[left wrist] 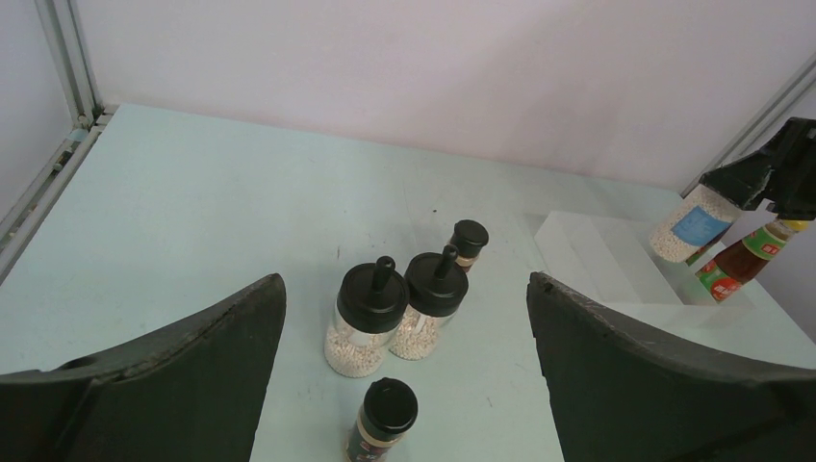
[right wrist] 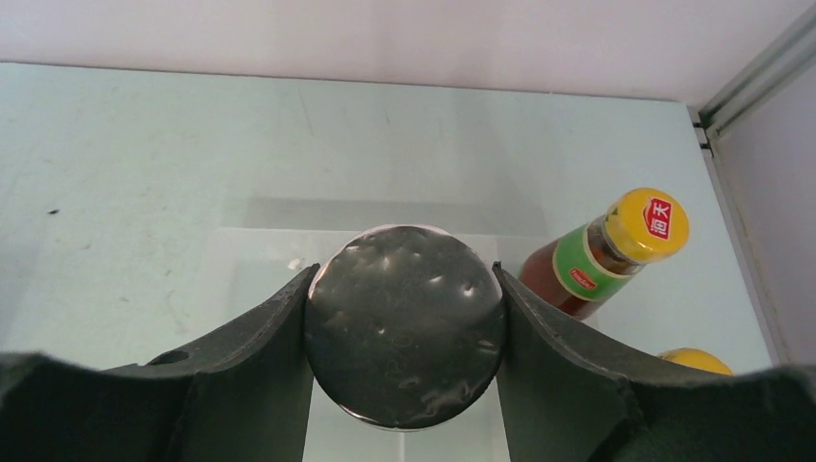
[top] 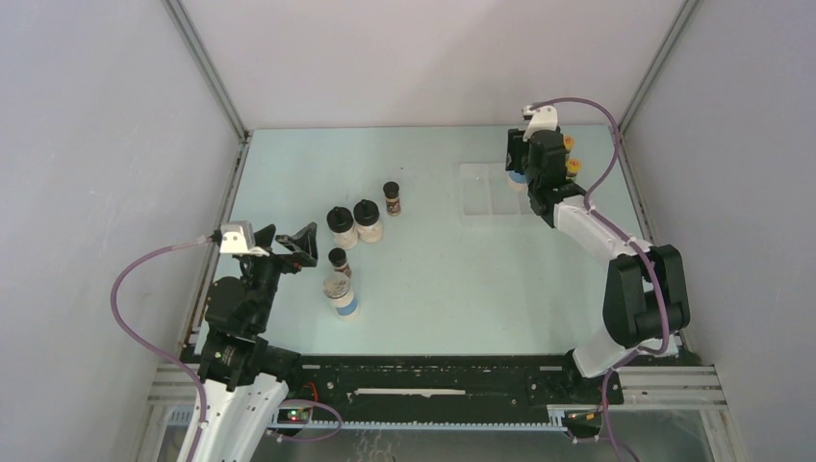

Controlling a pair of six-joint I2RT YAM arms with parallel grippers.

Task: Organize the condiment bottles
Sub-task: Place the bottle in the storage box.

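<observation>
The right gripper [right wrist: 404, 272] clamps a grey-lidded jar [right wrist: 404, 337] over the clear tray [top: 478, 197]; the left gripper [left wrist: 404, 281], jaws wide, hovers well apart from the tray

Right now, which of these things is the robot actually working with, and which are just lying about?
Job: grey-lidded jar in the right claw, its twin, two black-lidded jars, two tiny dark jars, two red sauce bottles, probably the clear tray.
Just there: metal frame, grey walls.
</observation>
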